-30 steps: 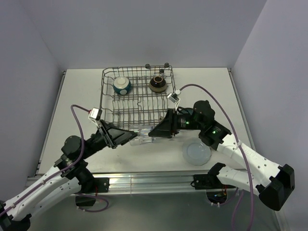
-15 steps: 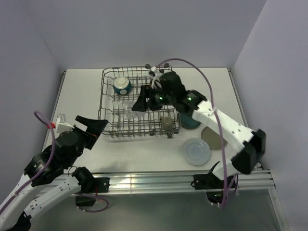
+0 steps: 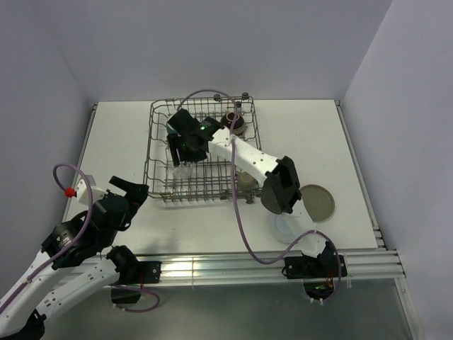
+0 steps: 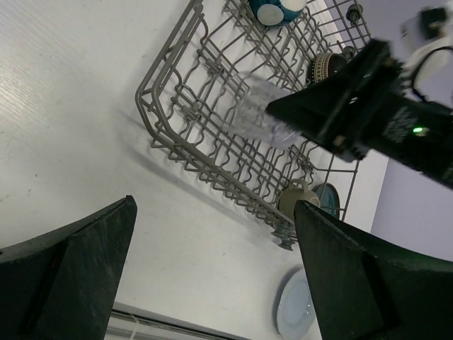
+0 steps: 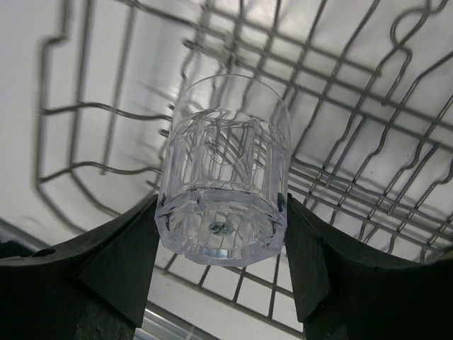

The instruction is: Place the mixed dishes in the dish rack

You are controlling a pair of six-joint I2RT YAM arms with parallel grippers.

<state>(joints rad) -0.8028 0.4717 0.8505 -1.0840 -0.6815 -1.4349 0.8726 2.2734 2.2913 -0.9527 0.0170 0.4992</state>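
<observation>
My right gripper (image 5: 223,234) is shut on the clear glass (image 5: 226,177), its fingers pressing both sides near the base. It holds the glass (image 3: 185,170) over the left middle of the grey wire dish rack (image 3: 159,152). In the rack are a dark brown bowl (image 3: 231,122) at the back and an olive-grey mug (image 3: 245,181) at the front right. The teal bowl (image 4: 276,10) shows in the left wrist view at the rack's back. My left gripper (image 3: 131,193) is open and empty over the table, front left of the rack.
A beige plate (image 3: 316,202) lies on the table right of the rack. A pale-blue plate (image 3: 283,227) lies near the front edge, partly under my right arm. A teal plate (image 4: 327,198) shows behind the mug. Grey walls enclose the table.
My right gripper has swung left across the rack with the glass. My left gripper pulled back from the glass to the front left and has stayed there, open.
</observation>
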